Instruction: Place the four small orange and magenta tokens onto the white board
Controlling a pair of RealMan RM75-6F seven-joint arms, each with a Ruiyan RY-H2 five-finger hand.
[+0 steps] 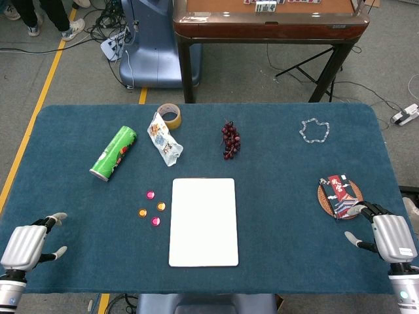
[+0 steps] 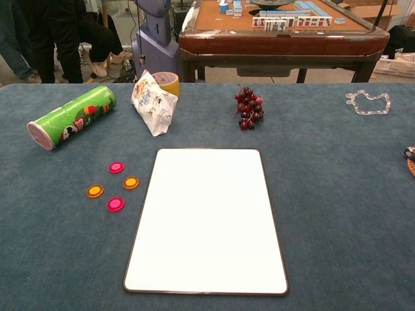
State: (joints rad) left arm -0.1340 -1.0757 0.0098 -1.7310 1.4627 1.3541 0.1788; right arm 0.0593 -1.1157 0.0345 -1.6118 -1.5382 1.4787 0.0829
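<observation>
Both hands, left (image 1: 27, 245) and right (image 1: 387, 235), hovered open above the table's near corners, holding nothing. The four tokens (image 2: 113, 186) lay on the cloth just left of the white board (image 2: 206, 220).

Beyond the blue-carpeted worktop (image 1: 294, 216) stands a brown mahjong table (image 1: 268, 23) on dark legs, tiles (image 2: 282, 23) lined up on its felt top. The floor (image 1: 78, 72) is grey, crossed by a yellow tape line (image 1: 39, 108) and loose black cables (image 1: 108, 23). A blue-grey machine base (image 1: 150, 46) sits left of the table, with people's legs (image 2: 55, 39) nearby.
</observation>
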